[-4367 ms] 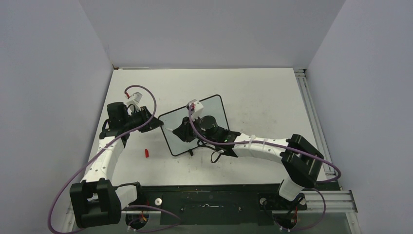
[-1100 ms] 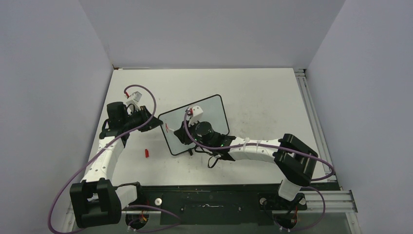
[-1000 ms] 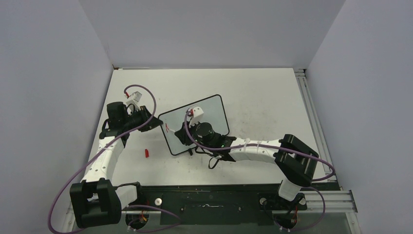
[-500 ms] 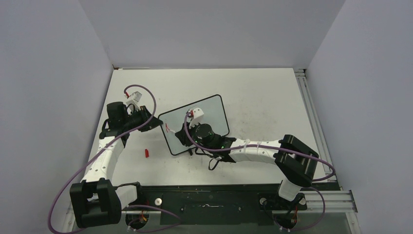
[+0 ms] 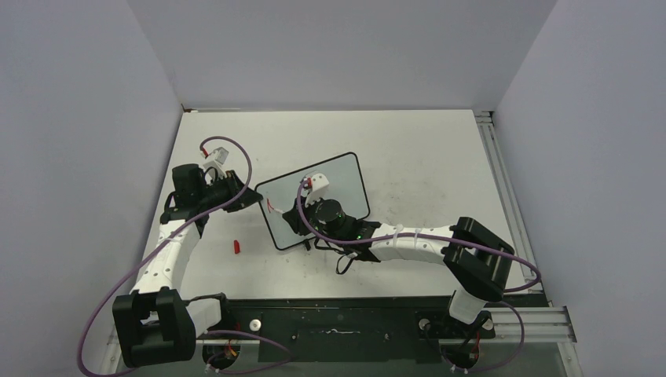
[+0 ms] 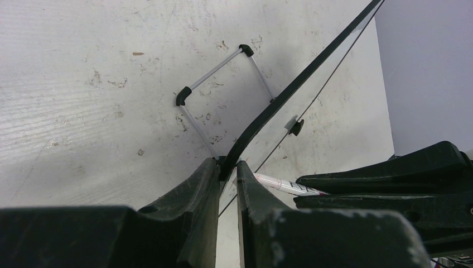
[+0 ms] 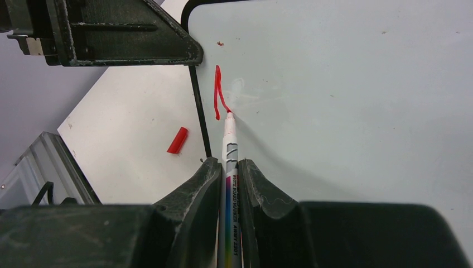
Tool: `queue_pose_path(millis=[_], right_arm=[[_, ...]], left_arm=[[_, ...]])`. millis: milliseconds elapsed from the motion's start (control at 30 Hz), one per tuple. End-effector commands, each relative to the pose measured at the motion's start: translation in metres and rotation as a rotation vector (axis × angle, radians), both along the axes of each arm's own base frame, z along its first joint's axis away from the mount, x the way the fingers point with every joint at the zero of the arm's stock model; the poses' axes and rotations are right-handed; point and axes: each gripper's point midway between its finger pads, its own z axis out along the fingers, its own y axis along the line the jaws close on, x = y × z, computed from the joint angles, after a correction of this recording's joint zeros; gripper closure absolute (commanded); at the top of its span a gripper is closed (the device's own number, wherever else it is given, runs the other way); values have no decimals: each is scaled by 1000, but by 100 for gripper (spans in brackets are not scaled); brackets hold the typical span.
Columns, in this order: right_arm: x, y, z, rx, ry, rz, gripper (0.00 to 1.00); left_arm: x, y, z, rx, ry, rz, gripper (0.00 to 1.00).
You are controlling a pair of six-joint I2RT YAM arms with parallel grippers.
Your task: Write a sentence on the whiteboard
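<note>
The sentence (image 7: 217,95) consisted of one red downstroke with a short diagonal branching from its upper part, set at the left margin of the whiteboard (image 7: 362,111). A few seconds earlier the top view showed that surface blank, so the mark was new. The marker (image 7: 230,148) tip touched the lower end of the diagonal. Judgement: the first letter was only partly formed, and nearly all of the writing remained. The right hand (image 7: 228,163) was pressed together on the marker barrel; its wrist had shifted slightly nearer the arm bases. The left hand (image 6: 227,163) pinched the board's black frame at its left edge, unchanged. The board stood near the middle of the worktop (image 5: 424,149), with the red cap (image 5: 236,247) lying apart to its left
</note>
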Motion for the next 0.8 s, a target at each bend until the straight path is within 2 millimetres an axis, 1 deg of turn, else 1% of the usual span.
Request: queue_pose_path(millis=[0, 167, 533, 767], right_arm=[[15, -4, 44, 61, -83, -67, 95], [18, -2, 54, 73, -106, -74, 95], [28, -3, 69, 83, -144, -102, 95], [28, -2, 72, 83, -150, -92, 95]], left_arm=[[8, -1, 21, -10, -83, -19, 88], [8, -1, 22, -10, -84, -19, 89], [8, -1, 22, -9, -86, -19, 89], [8, -1, 23, -8, -87, -20, 89]])
